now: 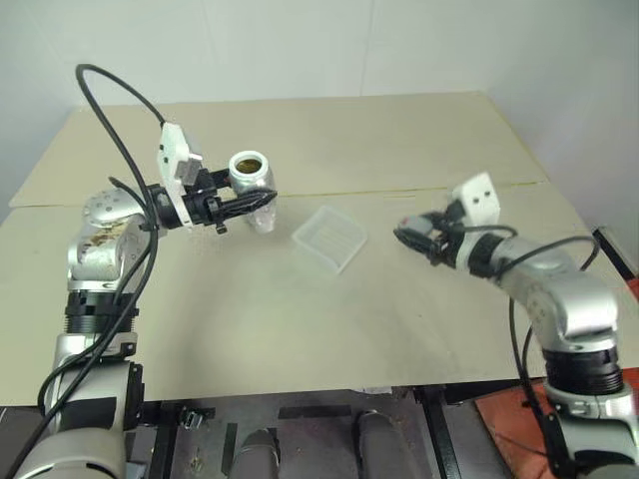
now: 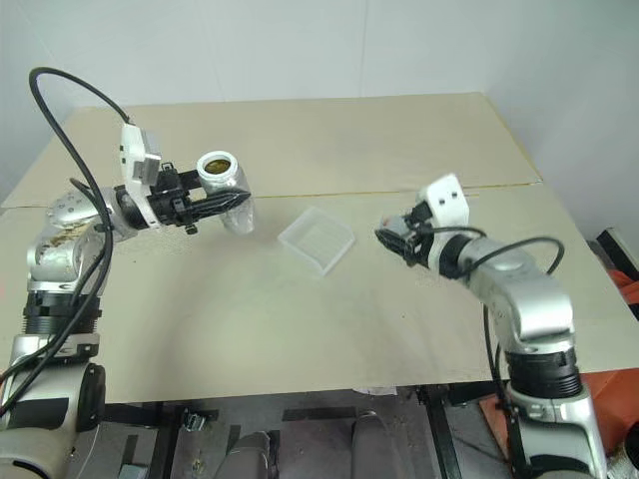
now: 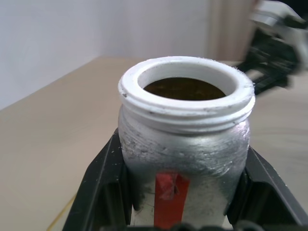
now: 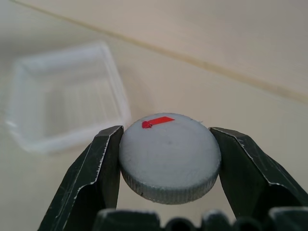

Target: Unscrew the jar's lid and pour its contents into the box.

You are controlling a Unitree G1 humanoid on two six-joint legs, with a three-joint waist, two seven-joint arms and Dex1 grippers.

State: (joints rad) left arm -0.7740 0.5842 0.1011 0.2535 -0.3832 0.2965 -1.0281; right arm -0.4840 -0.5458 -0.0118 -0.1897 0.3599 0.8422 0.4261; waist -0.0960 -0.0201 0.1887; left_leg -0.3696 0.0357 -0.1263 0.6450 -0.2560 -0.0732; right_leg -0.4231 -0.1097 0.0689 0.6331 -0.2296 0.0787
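The jar (image 1: 252,178) is a silvery cylinder with a white threaded neck and a red mark, open at the top, with brown contents (image 3: 185,88) inside. My left gripper (image 1: 262,200) is shut on its body and holds it upright above the table, left of the box. The box (image 1: 328,238), a shallow translucent square tray, lies on the table between my arms. My right gripper (image 1: 404,235) is shut on the lid (image 4: 169,156), a round grey cap with a red mark, held just right of the box and low over the table.
The beige table (image 1: 329,329) has a seam line running across it behind the box. Its front edge is near my body and its right edge lies beyond my right arm. A red object (image 1: 509,414) sits on the floor at the lower right.
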